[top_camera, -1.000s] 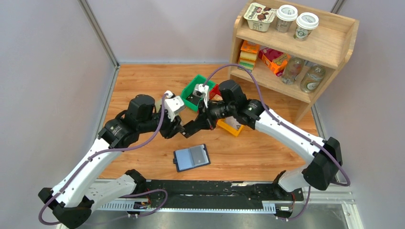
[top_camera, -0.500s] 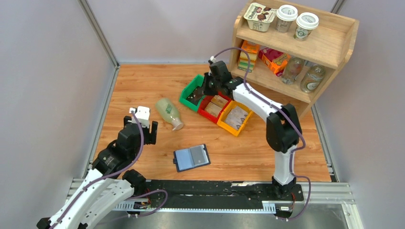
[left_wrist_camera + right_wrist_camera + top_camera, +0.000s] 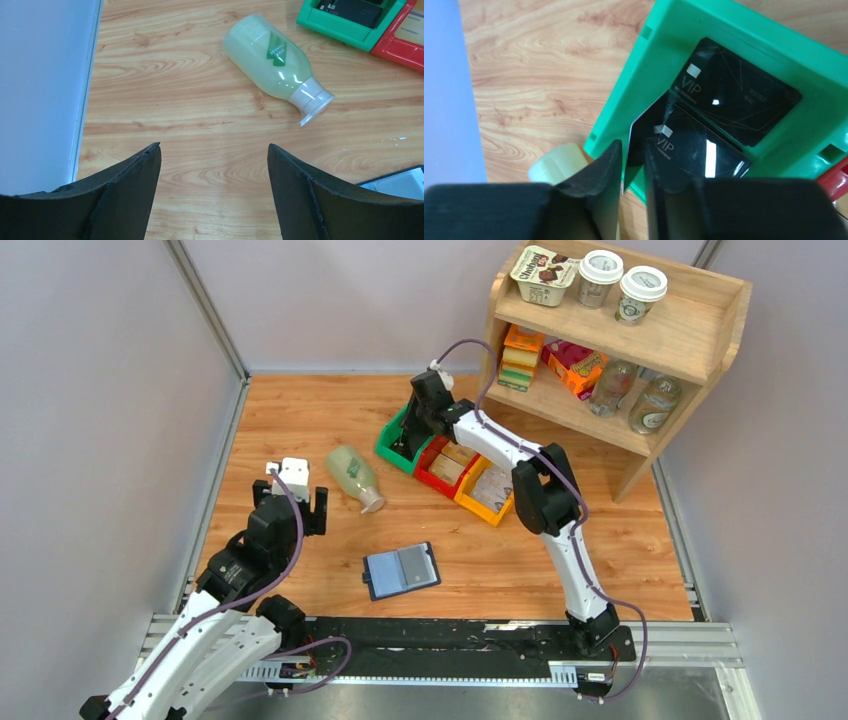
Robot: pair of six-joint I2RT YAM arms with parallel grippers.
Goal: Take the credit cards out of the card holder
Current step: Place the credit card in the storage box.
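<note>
The navy card holder (image 3: 400,570) lies open on the table, its pale sleeves facing up; one corner shows in the left wrist view (image 3: 400,182). Two black "VIP" credit cards are in the green bin (image 3: 392,440). One lies flat (image 3: 734,95). The other (image 3: 689,145) leans tilted just under my right gripper (image 3: 631,147), whose jaws stand a narrow gap apart over the bin's near corner (image 3: 634,90). That gripper also shows in the top view (image 3: 412,432). My left gripper (image 3: 293,502) is open and empty over bare wood (image 3: 214,150), left of the holder.
A pale green bottle (image 3: 355,477) lies on its side between the arms, also in the left wrist view (image 3: 272,62). A red bin (image 3: 430,475) and a yellow bin (image 3: 490,505) adjoin the green one. A wooden shelf (image 3: 620,340) of groceries stands at the back right.
Both grippers were close together mid-table a second ago. The left arm has pulled back to the near left; the right arm has swung to the green bin and edged a little left.
</note>
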